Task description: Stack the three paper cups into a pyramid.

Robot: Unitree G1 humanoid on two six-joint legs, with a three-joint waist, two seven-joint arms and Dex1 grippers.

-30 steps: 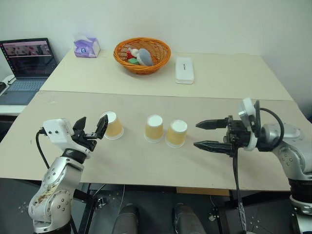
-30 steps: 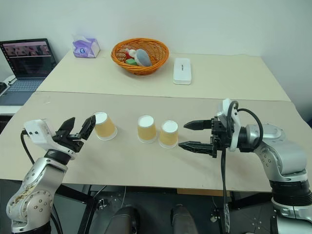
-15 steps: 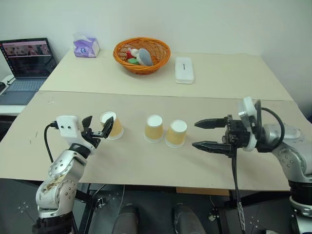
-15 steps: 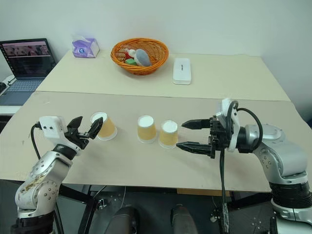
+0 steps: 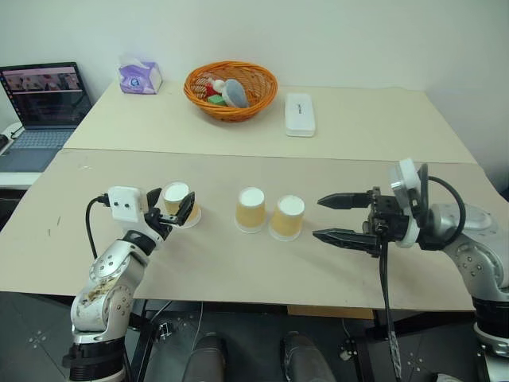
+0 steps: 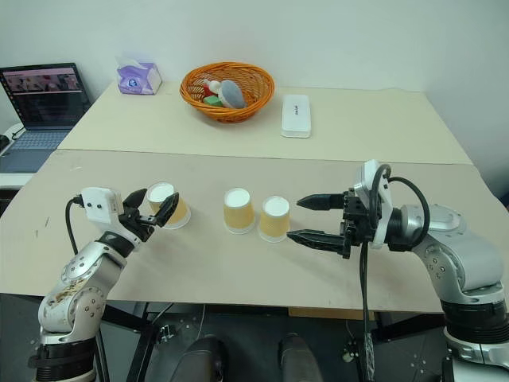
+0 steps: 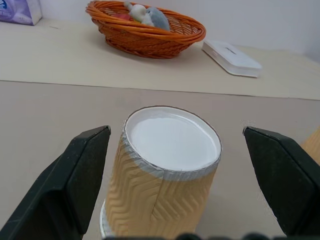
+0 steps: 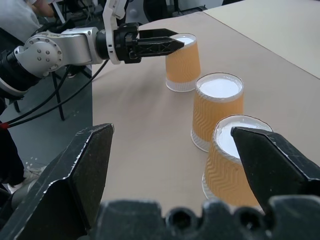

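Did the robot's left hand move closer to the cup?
Yes. The left gripper has moved forward toward the leftmost cup, which stays put on the table. Its open fingers now sit on either side of the cup without squeezing it.

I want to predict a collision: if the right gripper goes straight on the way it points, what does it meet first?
Probably the nearest paper cup: the open right gripper points level at it, with bare table between. Its exact height against the cup is uncertain.

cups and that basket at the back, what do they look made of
The three cups: likely paper, matte, with an embossed wavy yellow-orange sleeve and a side seam in the left wrist view; white bases facing up. The basket: woven wicker or rattan by its strands, orange and slightly glossy; could be plastic imitation.
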